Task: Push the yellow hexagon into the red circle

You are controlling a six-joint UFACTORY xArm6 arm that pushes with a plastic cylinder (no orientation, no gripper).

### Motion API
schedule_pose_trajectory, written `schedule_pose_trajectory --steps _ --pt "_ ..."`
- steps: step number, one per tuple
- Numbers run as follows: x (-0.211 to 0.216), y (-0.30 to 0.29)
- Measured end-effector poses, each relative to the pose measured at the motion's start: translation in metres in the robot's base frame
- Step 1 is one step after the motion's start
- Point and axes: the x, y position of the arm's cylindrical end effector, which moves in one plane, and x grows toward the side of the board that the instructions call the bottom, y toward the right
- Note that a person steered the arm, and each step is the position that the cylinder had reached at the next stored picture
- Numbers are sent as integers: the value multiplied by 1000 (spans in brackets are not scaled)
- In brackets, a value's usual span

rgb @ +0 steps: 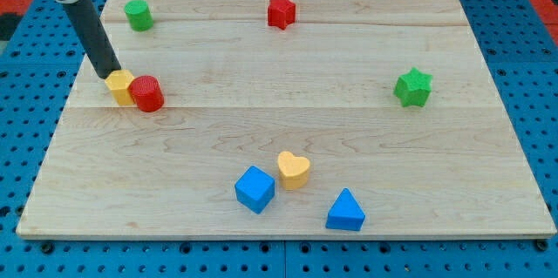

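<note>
Yellow hexagon (120, 86) touches the red circle (147, 93) at frame left, my tip (108, 75) against its upper-left edge; no pincer exists. Green cylinder (138, 15) sits above, well apart.

Yellow hexagon (120, 85) lies touching red circle (147, 93) at board's left.

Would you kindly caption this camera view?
My tip presses the yellow hexagon against the red circle.
</note>
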Motion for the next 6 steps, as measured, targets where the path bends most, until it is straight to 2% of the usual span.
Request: schedule_pose_trajectory --steps 3,4,6 --pt "0 4" --pt "2 -10" --pt "32 -25"
